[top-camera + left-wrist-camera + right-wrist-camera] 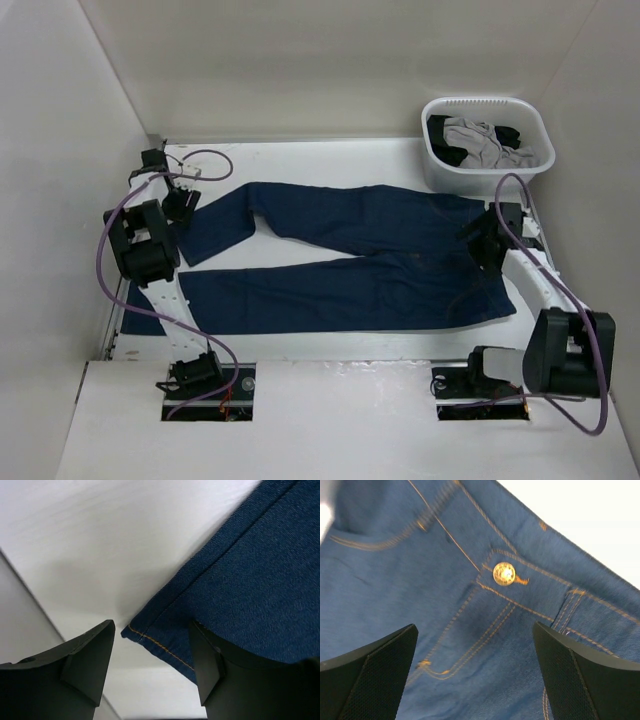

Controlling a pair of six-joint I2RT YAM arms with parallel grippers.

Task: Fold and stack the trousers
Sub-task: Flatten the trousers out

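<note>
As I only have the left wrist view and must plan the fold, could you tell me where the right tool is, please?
Observer: The right tool is open over the waistband of the dark navy denim trousers, by their brass button.
Operator: How do the legs lie?
Observer: Both point left, spread apart at the hems.
Operator: Anything else nearby?
Observer: A white plastic basket at the far right holds grey and black garments.

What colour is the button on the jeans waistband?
Gold, a shiny metal button on the jeans; the right wrist view shows it best.
</note>
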